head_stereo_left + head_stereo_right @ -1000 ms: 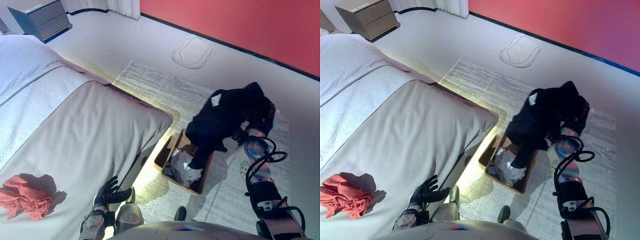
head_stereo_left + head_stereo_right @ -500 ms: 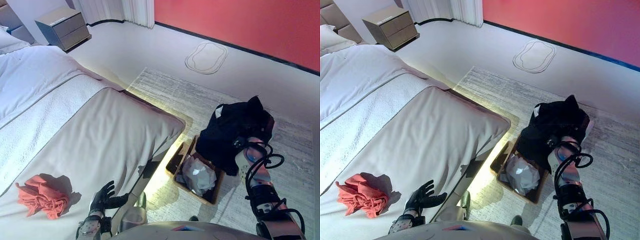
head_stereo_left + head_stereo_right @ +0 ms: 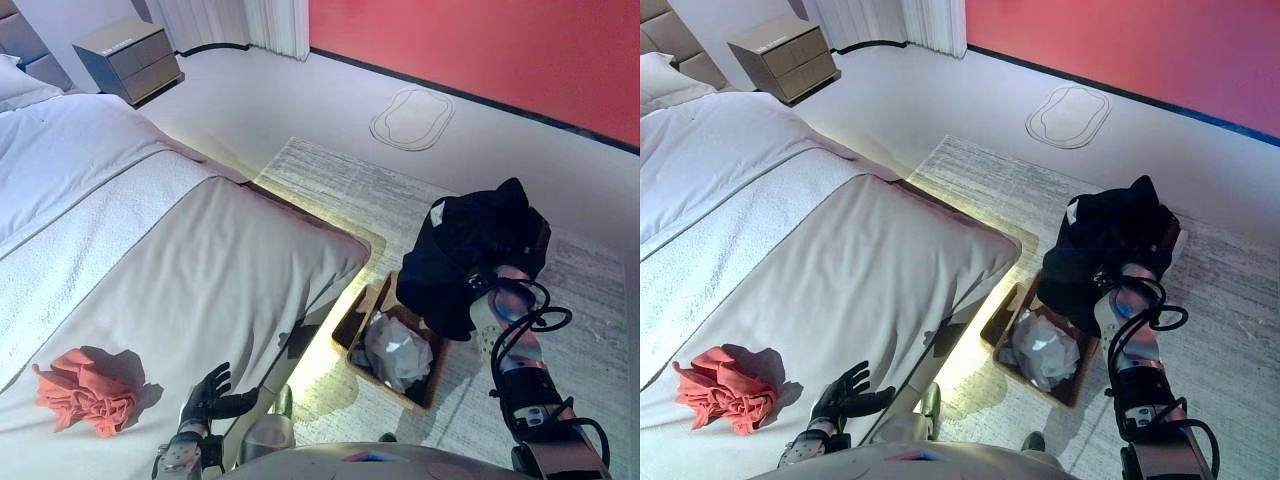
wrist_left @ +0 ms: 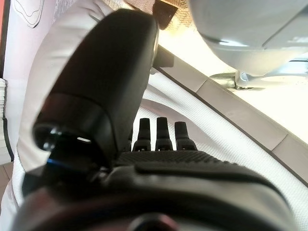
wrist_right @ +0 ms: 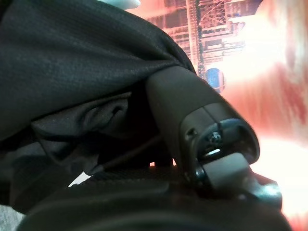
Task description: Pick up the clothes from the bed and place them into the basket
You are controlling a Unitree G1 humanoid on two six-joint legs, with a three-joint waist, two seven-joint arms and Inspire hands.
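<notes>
A black garment (image 3: 470,250) hangs bunched from my right hand (image 5: 192,110), whose thumb is curled against the cloth; its fingers are buried in the folds. The garment's lower end hangs over the far right side of the brown basket (image 3: 352,320) on the rug beside the bed. A crumpled white garment (image 3: 395,350) lies inside the basket. On the bed (image 3: 200,270), a red cloth (image 3: 80,392) lies near my left side. My left hand (image 3: 207,394) rests open at the bed's near edge, to the right of the red cloth, and holds nothing.
A grey rug (image 3: 330,180) lies under the basket. A grey nightstand (image 3: 125,58) stands at the far left by the bed's head. An oval outline (image 3: 412,103) marks the floor near the red wall (image 3: 480,50). White curtains (image 3: 250,20) hang at the back.
The camera has shifted. My right hand still holds the black garment, which hung down into the basket a second ago and now sits bunched at the basket's right side.
</notes>
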